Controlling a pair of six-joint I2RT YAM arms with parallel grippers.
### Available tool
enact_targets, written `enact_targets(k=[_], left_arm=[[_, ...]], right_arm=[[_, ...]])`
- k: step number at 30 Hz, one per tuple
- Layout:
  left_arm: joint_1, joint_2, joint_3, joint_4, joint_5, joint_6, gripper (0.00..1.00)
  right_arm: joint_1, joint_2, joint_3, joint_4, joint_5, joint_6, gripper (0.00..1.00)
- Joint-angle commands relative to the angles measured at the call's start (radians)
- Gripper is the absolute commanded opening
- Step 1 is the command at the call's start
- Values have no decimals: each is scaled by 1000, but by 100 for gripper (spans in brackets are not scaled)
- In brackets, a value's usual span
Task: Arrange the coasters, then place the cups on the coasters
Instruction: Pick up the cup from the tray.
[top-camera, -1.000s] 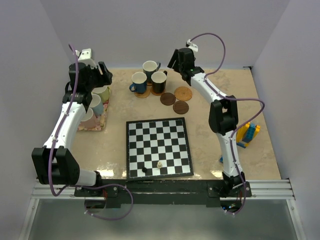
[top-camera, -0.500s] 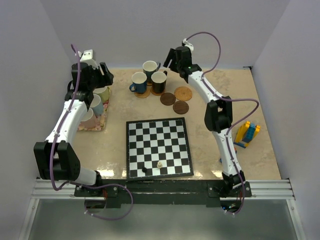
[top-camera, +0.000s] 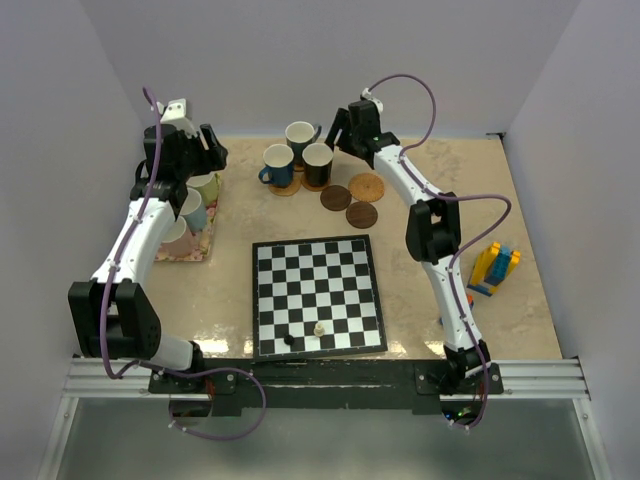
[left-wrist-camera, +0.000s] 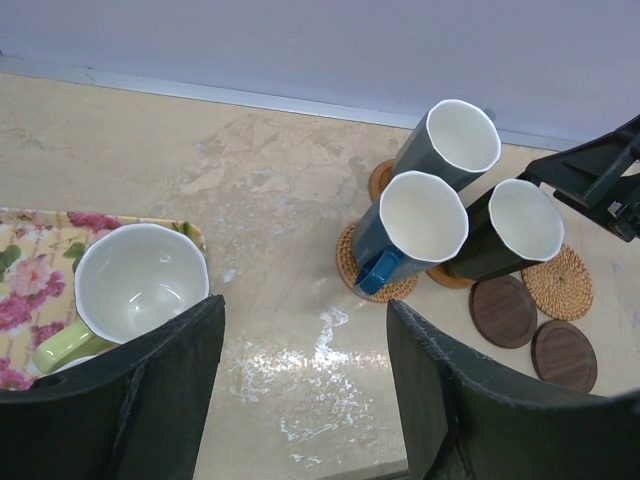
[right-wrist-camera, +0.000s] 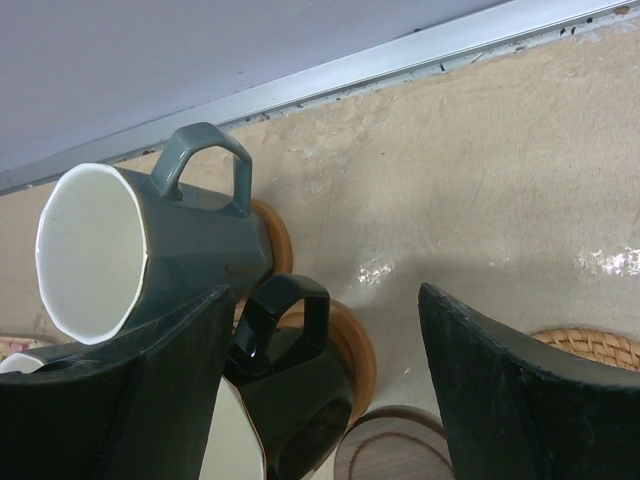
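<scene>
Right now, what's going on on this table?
The teal cup, dark blue cup and black cup already stand on coasters, with three bare coasters beside them. The right gripper is open next to the teal cup, holding nothing. The left gripper hangs open near the pale green cup on the floral mat.

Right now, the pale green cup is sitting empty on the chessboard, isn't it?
Not quite. The pale green cup is empty, but it sits on the floral mat, not on the chessboard. The left wrist view shows this.
</scene>
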Motion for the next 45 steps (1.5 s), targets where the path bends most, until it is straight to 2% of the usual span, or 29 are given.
enact_targets(k=[1,18,33,45], left_arm=[[5,1,45,36,5,-11,70],[5,-7,37,39,15,-7,70],[5,-15,28,44,21,-7,70],[5,-16,25,45,24,-8,70]], right_arm=[[-3,-4,56,7,-8,18,78],[-3,-1,59,-24,18,22,74],[-5,5,56,-45,28,16,75],[-3,-15,41,-39,60,18,72]])
